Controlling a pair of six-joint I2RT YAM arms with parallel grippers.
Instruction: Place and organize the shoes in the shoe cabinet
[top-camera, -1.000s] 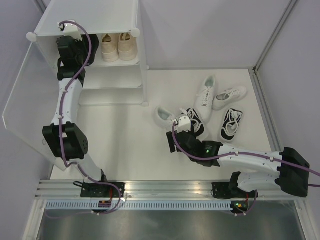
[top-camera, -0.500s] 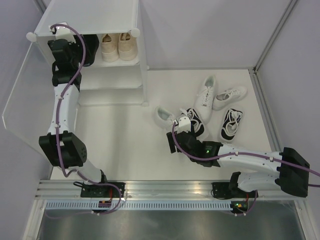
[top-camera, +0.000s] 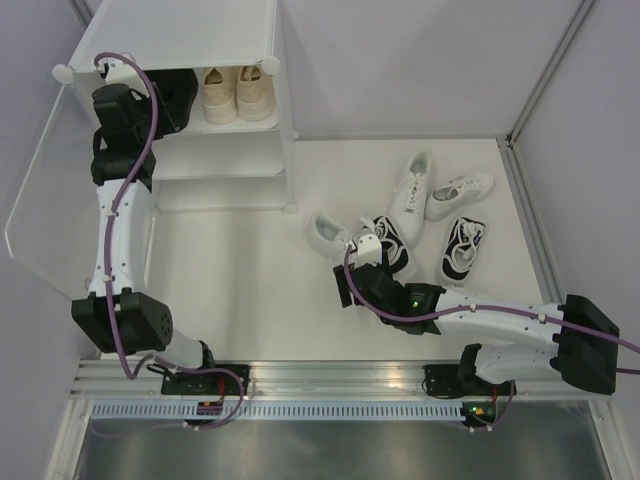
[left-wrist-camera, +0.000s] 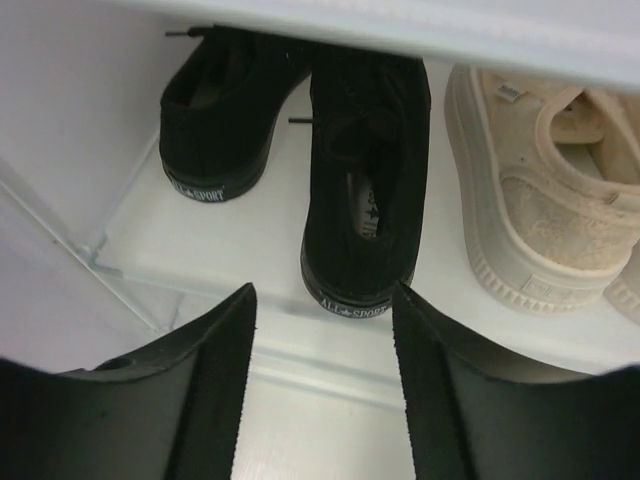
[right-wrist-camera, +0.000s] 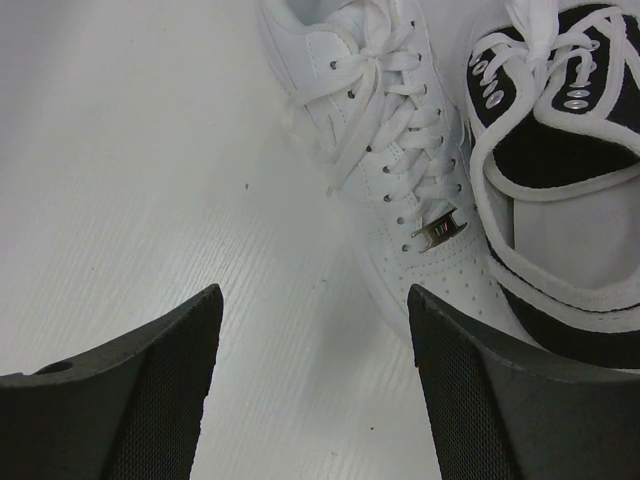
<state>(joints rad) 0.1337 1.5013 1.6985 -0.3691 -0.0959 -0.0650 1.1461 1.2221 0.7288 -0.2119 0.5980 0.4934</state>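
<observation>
- The shoe cabinet (top-camera: 200, 30) stood at the far left, and its frosted door (top-camera: 45, 210) was swung open on the cabinet's left side.
- Your left gripper (left-wrist-camera: 323, 289) was at the front of the cabinet's top shelf. Its fingers were spread and held nothing.
- Your right gripper (right-wrist-camera: 315, 292) was well to the right of the cabinet, low over the floor. Its fingers were spread wide and empty.
- A loose group of shoes lay on the floor to the right of the cabinet. A white shoe (right-wrist-camera: 390, 170) and a black-and-white shoe (right-wrist-camera: 560, 170) lay side by side just ahead of the right fingers.
- On the cabinet's top shelf, the black pair (left-wrist-camera: 365, 170) sat heels outward on the left.
- The beige pair (left-wrist-camera: 530, 200) sat just beside it on the right.
</observation>
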